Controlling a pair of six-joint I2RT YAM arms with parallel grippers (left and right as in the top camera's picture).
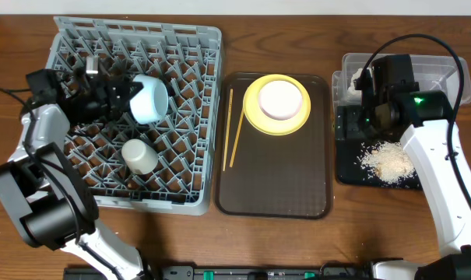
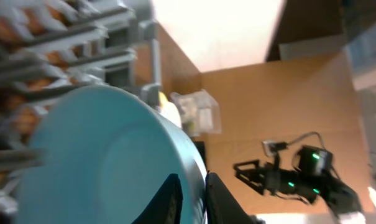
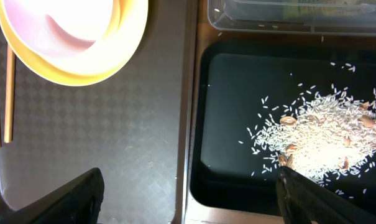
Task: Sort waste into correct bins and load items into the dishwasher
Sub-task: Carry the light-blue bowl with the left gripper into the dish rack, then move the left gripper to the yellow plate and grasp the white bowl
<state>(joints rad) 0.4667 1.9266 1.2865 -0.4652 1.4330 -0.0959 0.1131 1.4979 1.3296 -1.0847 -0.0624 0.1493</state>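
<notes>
My left gripper is shut on the rim of the light blue bowl, which is tipped on its side over the grey dish rack; the bowl fills the left wrist view. A small white cup lies in the rack. The cream-white bowl sits on the yellow plate on the brown tray, with the chopsticks beside it. My right gripper is open and empty above the edge between the brown tray and the black tray, which holds rice scraps. The clear tub holds white tissue.
The brown serving tray lies between the rack and the bins. The clear tub's near edge shows at the top of the right wrist view. Wooden table runs along the front.
</notes>
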